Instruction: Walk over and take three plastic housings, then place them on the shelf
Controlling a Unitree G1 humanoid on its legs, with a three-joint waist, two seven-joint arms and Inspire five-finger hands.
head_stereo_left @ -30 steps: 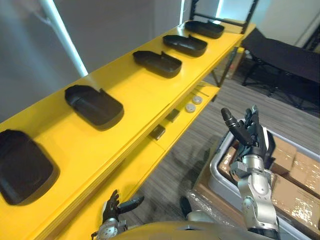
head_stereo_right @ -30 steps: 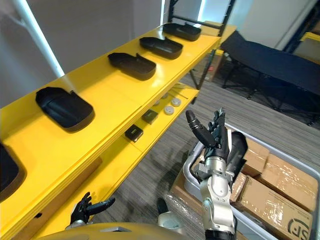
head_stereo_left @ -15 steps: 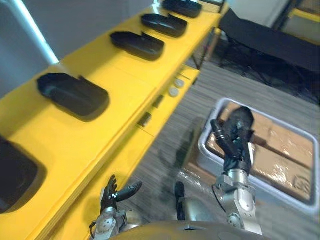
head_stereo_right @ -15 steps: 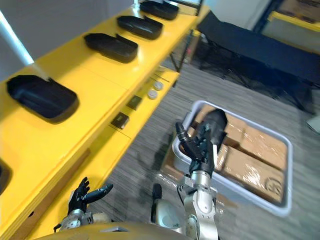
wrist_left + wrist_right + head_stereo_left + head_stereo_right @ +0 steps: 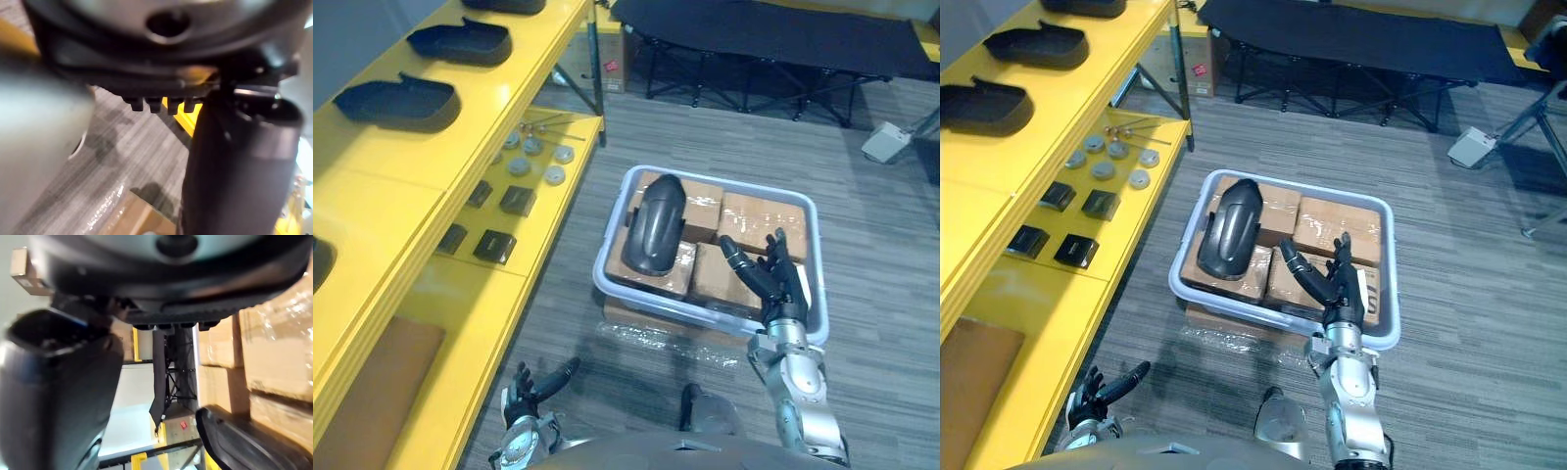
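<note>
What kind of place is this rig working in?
Probably a workshop or parts storeroom: a long yellow shelf carrying black plastic housings, small parts laid out on its lower level, and a grey tote of wrapped cardboard boxes on the floor.

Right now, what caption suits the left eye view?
Open right hand beside a grey bin of boxes topped by one black plastic housing, near the yellow shelf.

The right hand [image 5: 779,294] is held up, palm facing left, fingers straight and spread, thumb angled out to its left, holding nothing. The left hand [image 5: 527,397] sits low, fingers loosely spread, empty.
</note>
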